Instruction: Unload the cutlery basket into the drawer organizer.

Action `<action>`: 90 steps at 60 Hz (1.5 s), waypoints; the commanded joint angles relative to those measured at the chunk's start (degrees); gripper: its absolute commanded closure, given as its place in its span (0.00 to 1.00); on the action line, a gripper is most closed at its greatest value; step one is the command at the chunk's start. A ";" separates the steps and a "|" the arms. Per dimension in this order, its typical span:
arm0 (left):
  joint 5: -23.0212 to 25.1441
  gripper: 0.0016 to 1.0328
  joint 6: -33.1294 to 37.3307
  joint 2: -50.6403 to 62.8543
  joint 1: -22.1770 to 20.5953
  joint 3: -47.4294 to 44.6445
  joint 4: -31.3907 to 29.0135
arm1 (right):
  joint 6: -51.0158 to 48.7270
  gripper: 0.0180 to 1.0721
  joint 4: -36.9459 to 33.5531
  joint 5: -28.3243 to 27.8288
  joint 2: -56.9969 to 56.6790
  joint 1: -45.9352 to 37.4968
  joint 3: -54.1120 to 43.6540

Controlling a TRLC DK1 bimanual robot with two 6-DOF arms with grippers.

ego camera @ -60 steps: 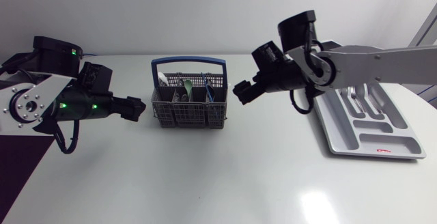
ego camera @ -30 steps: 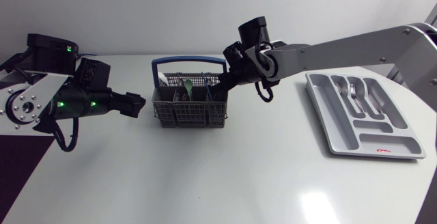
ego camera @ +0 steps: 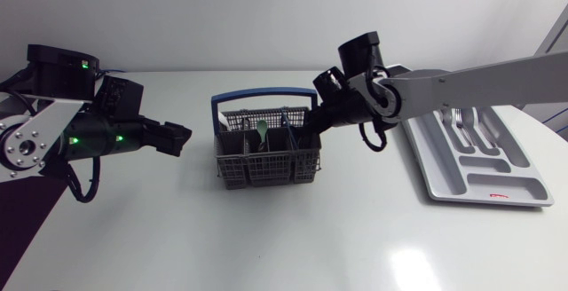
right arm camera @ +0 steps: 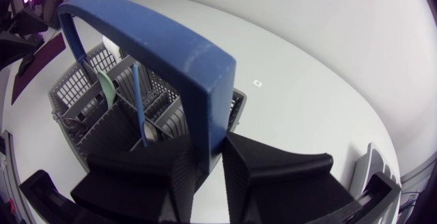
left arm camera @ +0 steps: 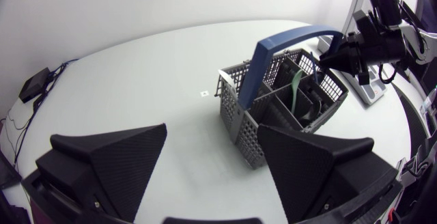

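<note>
Right wrist view: right claw (right arm camera: 210, 147) clamps basket handle (right arm camera: 157, 43).
We likely want it nearer the organizer (ego camera: 470, 162) at three o'clock; left claw (left arm camera: 212, 132) gapes empty.

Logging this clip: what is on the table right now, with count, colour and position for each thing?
table: one, white, under everything.
cutlery basket: one, grey mesh with a blue handle, mid-table.
green utensil: one, standing in the basket.
blue-handled utensil: one, standing beside the green one.
drawer organizer: one, grey, at the table's right side, partly under the right arm.
silver cutlery: count unclear, lying in the organizer.
left gripper: black, open, to the basket's left and apart from it.
right gripper: black, shut on the basket's handle at its right end.
</note>
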 commanded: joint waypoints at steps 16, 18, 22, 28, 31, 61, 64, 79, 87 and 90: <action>0.55 0.10 3.47 -1.58 -3.28 -3.60 -0.45 | 1.49 0.36 -0.73 3.25 -14.22 2.73 -14.12; 0.55 0.10 3.73 -1.58 -3.54 -3.60 -0.54 | 2.02 0.21 -1.08 3.34 -15.80 2.82 -14.56; 0.46 0.10 4.17 -1.58 -3.98 -3.69 -0.72 | 2.72 0.10 -2.40 3.43 -19.84 2.82 -16.14; 0.46 0.10 5.31 -2.11 -3.98 -4.48 -0.98 | 2.90 0.10 -4.60 3.43 -26.61 2.56 -19.13; 0.46 0.10 5.58 -2.28 -3.98 -4.92 -0.98 | 2.90 0.11 -5.04 3.43 -28.90 2.38 -20.62; 0.28 0.26 11.11 -0.44 -10.22 -8.26 -2.12 | -0.18 0.83 -1.61 4.22 -28.37 -4.38 -28.53; 0.46 0.26 11.38 0.79 -10.31 -8.17 -1.86 | -0.18 0.83 -1.00 4.04 -26.61 -4.30 -28.10; 0.90 0.25 11.55 5.27 -10.75 -6.41 1.04 | 1.23 0.83 -1.79 3.87 -21.78 2.03 -24.93; 0.90 0.25 11.90 6.68 -10.40 -5.62 2.36 | 2.10 0.83 -1.79 3.96 -20.99 5.90 -24.32; 0.99 0.25 11.99 6.94 -10.05 -5.36 2.89 | 2.28 0.83 -1.87 4.04 -20.99 6.87 -24.14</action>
